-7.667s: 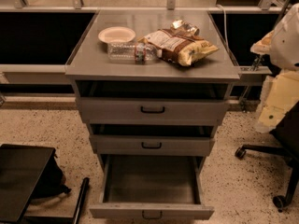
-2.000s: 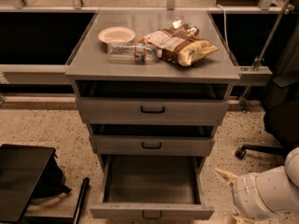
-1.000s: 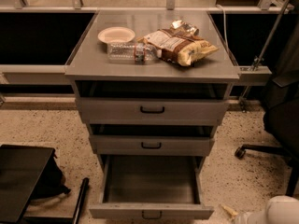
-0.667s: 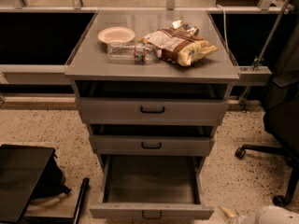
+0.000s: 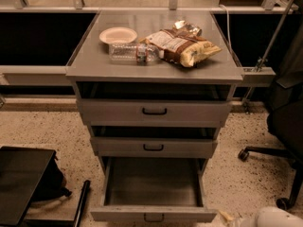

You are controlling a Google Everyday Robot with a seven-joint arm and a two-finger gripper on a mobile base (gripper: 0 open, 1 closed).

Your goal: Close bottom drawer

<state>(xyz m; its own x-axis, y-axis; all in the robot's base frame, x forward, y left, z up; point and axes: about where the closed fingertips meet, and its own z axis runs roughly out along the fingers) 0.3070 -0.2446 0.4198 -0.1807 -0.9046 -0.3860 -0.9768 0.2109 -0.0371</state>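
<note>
The bottom drawer (image 5: 154, 214) of the grey metal cabinet is pulled far out toward me. Its long plain tray (image 5: 154, 181) is bare, and its slim front has a small black loop handle (image 5: 154, 218) at the lower edge of the view. My gripper (image 5: 227, 217) shows only as a small tan tip low at the right, just beyond the drawer front's right end. The white arm (image 5: 277, 218) sits behind it in the bottom right corner. I cannot tell whether the gripper touches the drawer.
The middle drawer (image 5: 154, 147) and top drawer (image 5: 154, 111) stand slightly out. On the cabinet top lie a plate (image 5: 118, 34), a water bottle (image 5: 132, 52) and snack bags (image 5: 182, 44). An office chair (image 5: 284, 126) stands at the right, and a black case (image 5: 21, 183) lies at the lower left.
My arm has sunk from the right side down to the bottom right corner and shifted slightly. The bottom drawer has stayed open at the same reach.
</note>
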